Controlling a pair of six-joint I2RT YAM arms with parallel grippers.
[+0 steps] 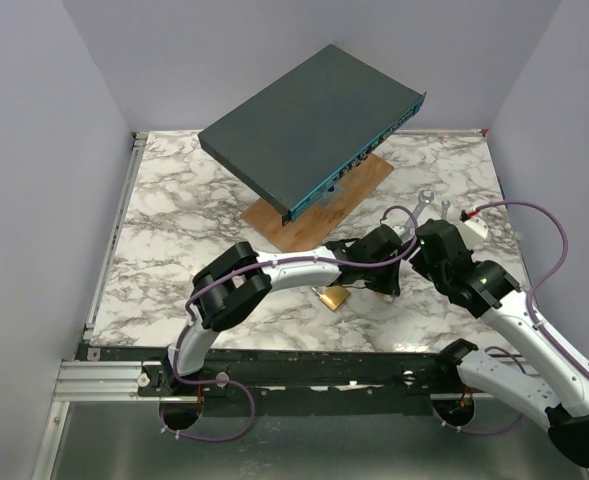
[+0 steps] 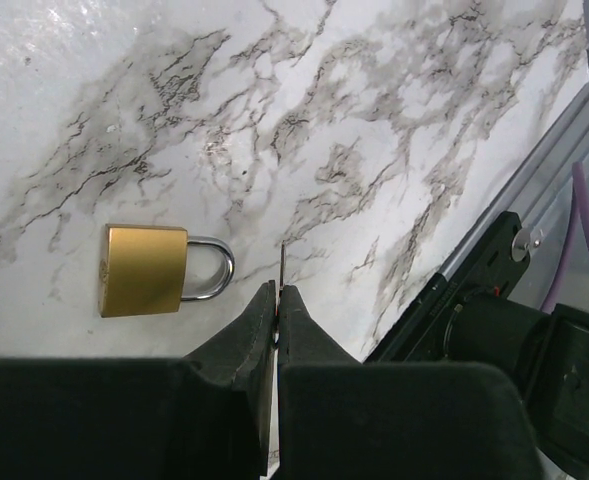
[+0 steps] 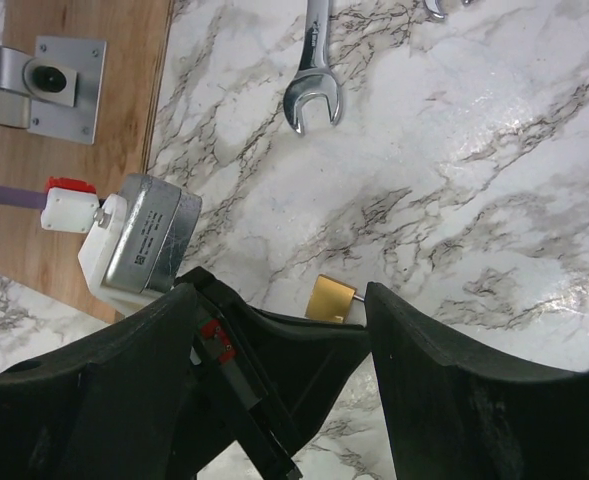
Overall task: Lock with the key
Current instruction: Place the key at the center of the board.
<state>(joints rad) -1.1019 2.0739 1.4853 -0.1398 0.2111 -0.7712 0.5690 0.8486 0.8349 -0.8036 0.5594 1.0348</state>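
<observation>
Brass padlock (image 2: 144,270) lies flat on the tabletop (image 2: 374,120), just beside left end effector (image 2: 277,300), seen pinched on thin key (image 2: 282,265). Right end effector (image 3: 282,295) spread. Padlock judged rigid, heavy, slippery; to be gripped across body flanks.

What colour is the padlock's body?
The padlock body is brass-gold, shackle silver; left wrist view shows it best.

padlock (image 2: 144,270): brass body with a silver shackle, lying flat on the marble bench (image 2: 374,120), near its front edge.
key (image 2: 282,262): thin metal blade, showing edge-on and sticking out from the left pincer's (image 2: 277,295) pressed-together tips. It is hanging just beside the shackle, not touching it.
</observation>
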